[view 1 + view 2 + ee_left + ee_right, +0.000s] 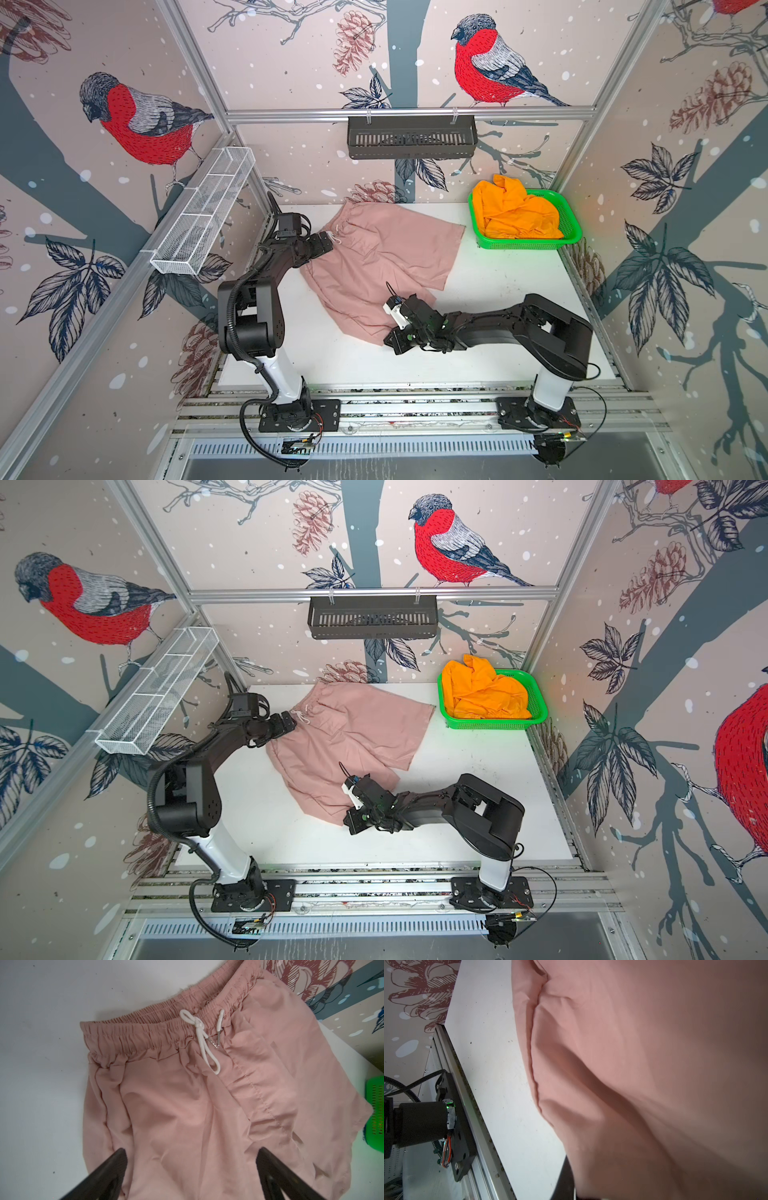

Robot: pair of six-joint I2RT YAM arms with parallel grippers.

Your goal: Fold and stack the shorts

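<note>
White table (498, 291), pink shorts (374, 257), cloth mostly covering right jaws

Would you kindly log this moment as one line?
pink shorts: spread on table | left gripper: open near waistband | right gripper: shut on front leg hem | orange shorts: bunched in green basket
</note>
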